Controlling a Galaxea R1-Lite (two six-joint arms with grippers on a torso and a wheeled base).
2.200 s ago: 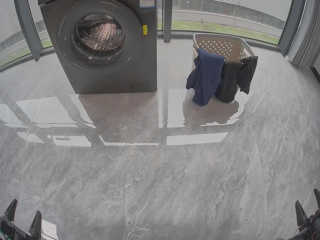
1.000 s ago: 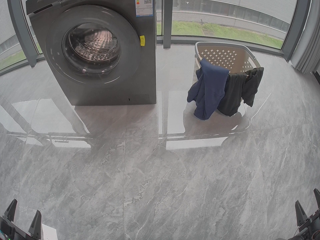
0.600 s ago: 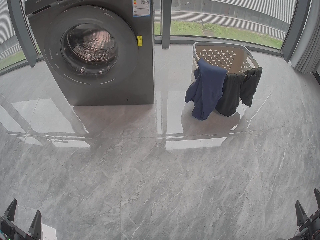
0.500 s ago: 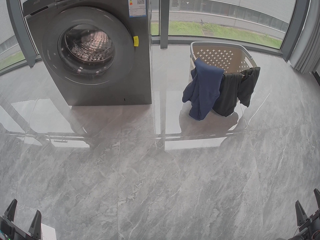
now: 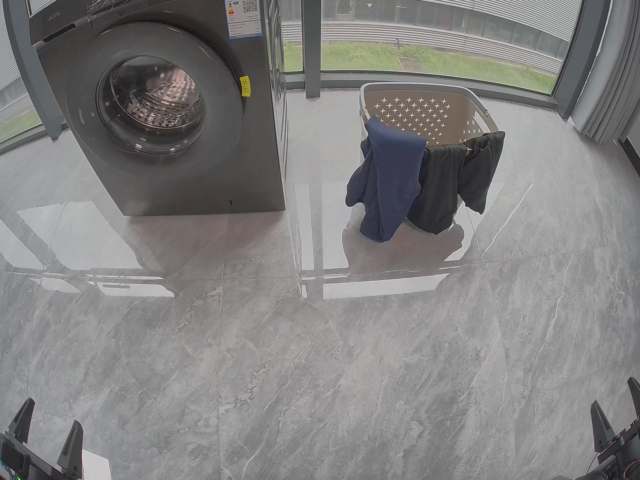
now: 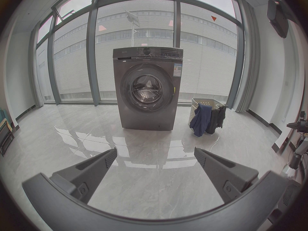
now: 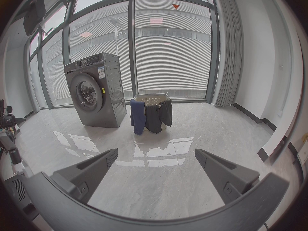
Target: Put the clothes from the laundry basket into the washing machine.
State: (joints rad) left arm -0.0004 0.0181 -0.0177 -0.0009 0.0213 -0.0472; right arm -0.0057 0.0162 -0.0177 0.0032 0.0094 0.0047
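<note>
A dark grey washing machine (image 5: pixel 167 95) stands at the far left on the floor, its round glass door closed. To its right sits a beige laundry basket (image 5: pixel 427 105) with star cut-outs. A blue garment (image 5: pixel 387 175) and a dark grey garment (image 5: pixel 443 178) hang over its near rim. My left gripper (image 5: pixel 47 428) is low at the near left corner, open and holding nothing. My right gripper (image 5: pixel 619 411) is low at the near right corner, also open. Both are far from basket and machine. The wrist views show the washing machine (image 6: pixel 147 87) (image 7: pixel 94 90) and basket (image 6: pixel 207 104) (image 7: pixel 151 97) ahead.
Glossy grey marble floor (image 5: pixel 333 368) stretches between me and the basket. Floor-to-ceiling windows (image 5: pixel 433 21) run behind machine and basket. A curtain (image 5: pixel 610 61) hangs at the far right. A white wall (image 7: pixel 263 64) closes the room's right side.
The whole head view has shifted: the camera moved closer and turned right, so machine and basket sit lower and further left in the picture. Clothes and basket are unchanged; both grippers have moved level.
</note>
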